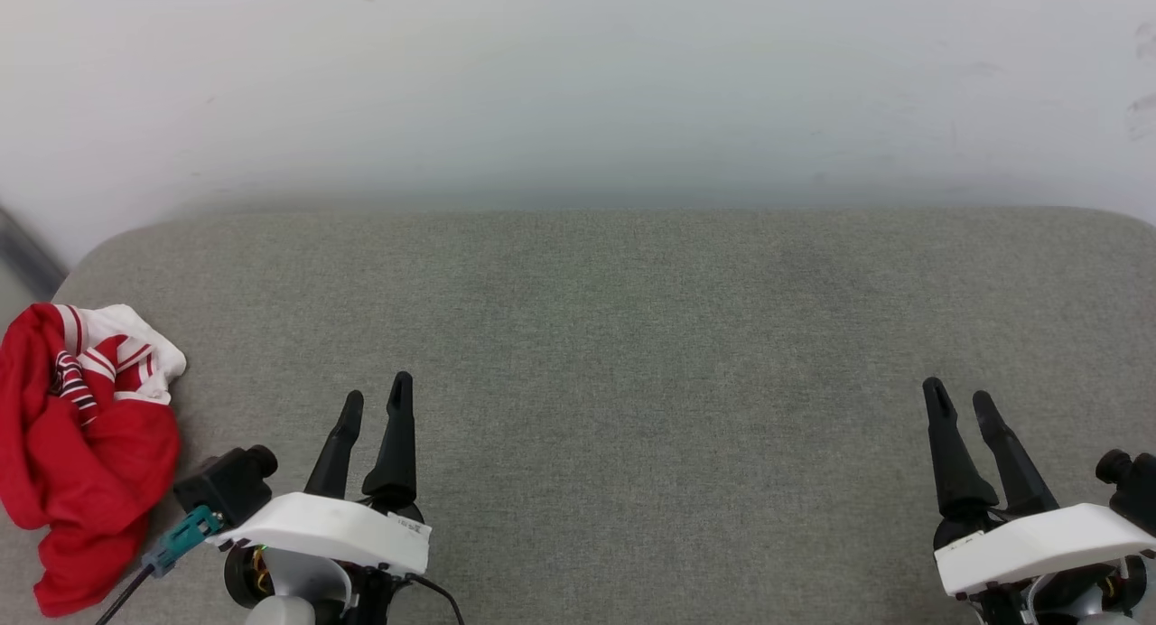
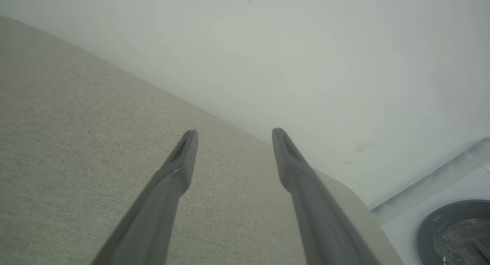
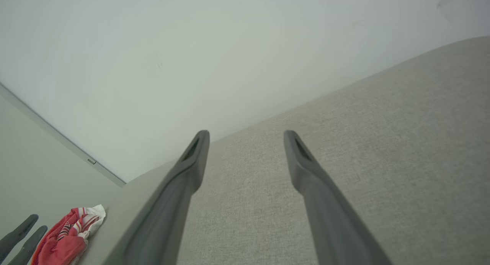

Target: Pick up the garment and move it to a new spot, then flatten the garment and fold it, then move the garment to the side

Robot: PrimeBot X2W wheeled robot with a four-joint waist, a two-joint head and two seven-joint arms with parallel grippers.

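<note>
jaws on both sides are standing wide apart, nothing between them. left gripper [image 1: 377, 387] is sitting at lower left of the head view and right gripper [image 1: 957, 390] at lower right. both are hovering over bare grey cushion [image 1: 632, 336], fingers pointing up the frame toward the pale wall [image 1: 578, 83].

the garment [image 1: 86, 462] is lying crumpled in a heap at the far left edge of the head view, on the cushion's rounded left corner. it's just beside the left gripper's wrist and well apart from the right one. red body is mostly on top, white striped sleeve part is bunching at the heap's upper right. in the right wrist view it's showing small at lower left.

step in hand, as i'm judging it: the pick-up, not yet begun. doing it well is probably meaning:
- swinging the left gripper left and down onto the heap.
- holding jaws wide until the fingers are straddling a thick fold of the red body, not the loose sleeve, so the whole heap is lifting rather than trailing.
- pulling toward frame centre, since the heap is sitting close to the cushion edge and dragging outward is risking a slide-off.

bare middle of the cushion is looking like the obvious new spot.
</note>
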